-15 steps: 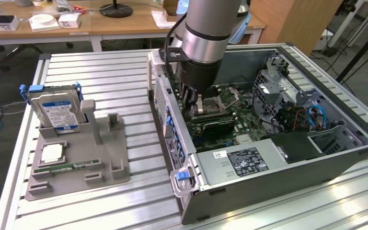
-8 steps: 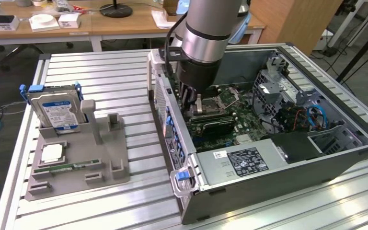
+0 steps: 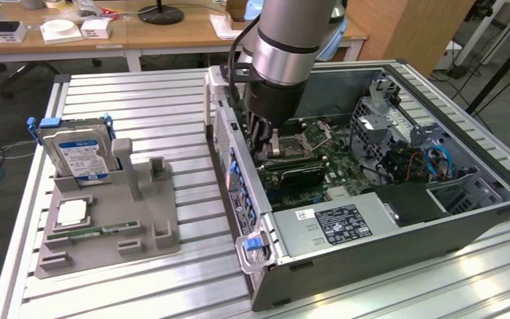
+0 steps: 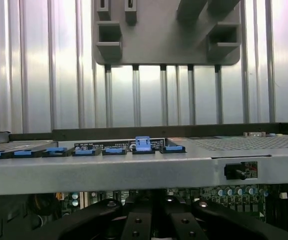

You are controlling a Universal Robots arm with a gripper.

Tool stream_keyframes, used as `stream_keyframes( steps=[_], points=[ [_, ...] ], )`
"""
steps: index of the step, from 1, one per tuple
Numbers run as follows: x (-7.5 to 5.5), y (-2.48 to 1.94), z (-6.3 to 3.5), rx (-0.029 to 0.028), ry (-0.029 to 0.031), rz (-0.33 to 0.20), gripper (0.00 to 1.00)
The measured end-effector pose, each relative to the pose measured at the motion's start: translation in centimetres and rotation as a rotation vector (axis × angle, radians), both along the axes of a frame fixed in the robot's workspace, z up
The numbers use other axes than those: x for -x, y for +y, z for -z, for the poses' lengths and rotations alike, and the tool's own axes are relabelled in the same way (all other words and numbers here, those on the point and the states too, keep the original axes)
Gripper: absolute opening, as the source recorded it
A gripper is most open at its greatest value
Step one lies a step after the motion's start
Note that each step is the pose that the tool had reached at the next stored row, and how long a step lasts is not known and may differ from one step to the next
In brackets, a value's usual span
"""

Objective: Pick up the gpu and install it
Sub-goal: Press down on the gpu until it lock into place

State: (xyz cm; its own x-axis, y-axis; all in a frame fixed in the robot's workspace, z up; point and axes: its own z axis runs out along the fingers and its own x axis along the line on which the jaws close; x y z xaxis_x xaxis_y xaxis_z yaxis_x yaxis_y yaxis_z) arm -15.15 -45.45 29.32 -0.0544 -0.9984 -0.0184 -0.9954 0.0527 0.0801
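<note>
- Exterior view: the Universal Robots arm (image 3: 291, 40) reaches straight down into the open computer case (image 3: 467, 219), which lies on its side on the slatted aluminium table (image 3: 149, 100).
- The gripper (image 3: 268, 143) is low over the motherboard (image 3: 326, 156), close to the case's rear wall on the exterior view's left.
- The gpu (image 3: 297, 174), a dark flat card, sits on the motherboard just below and beside the gripper. Whether the fingers touch it cannot be told here.
- A silver power supply (image 3: 335, 222) with a black label fills the near corner of the case.
- On the exterior view's left, well apart from the case, a grey holder (image 3: 104, 249) stands on the table. It carries an upright hard drive (image 3: 78, 149) with a blue-white label, a flat processor chip (image 3: 72, 211) and a green RAM stick (image 3: 91, 232).
- Wrist view: the gripper (image 4: 151, 225) has its black fingers (image 4: 94, 220) drawn together, with dark parts between them. What they pinch, if anything, cannot be made out.
- Past them runs the case's grey rear wall (image 4: 134, 172) with a row of blue slot latches (image 4: 142, 143), one raised above the others.
- Beyond the wall lie the table's slats and the holder's edge.
</note>
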Motion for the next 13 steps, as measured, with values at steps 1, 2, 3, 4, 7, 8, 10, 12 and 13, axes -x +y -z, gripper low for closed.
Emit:
stream_keyframes(
  steps=[1,2,3,4,7,8,10,12,13],
  points=[
    [0.00,0.00,-0.11,0.0002,0.0001,0.000,0.11],
    [0.00,0.01,-0.21,0.0002,0.0001,0.000,0.11],
    [0.01,0.01,-0.30,0.0002,0.0001,0.000,0.11],
    [0.01,0.02,-0.39,0.0004,0.0002,0.000,0.11],
    [0.07,0.03,-0.60,0.0002,0.0003,0.000,0.11],
    [0.11,0.04,-0.60,0.0000,-0.0001,0.000,0.11],
    [0.20,0.04,-0.61,0.0001,-0.0001,0.000,0.11],
    [0.32,0.04,-0.61,0.0002,0.0002,0.000,0.11],
    [0.33,0.04,-0.59,0.0002,0.0001,0.000,0.11]
  ],
)
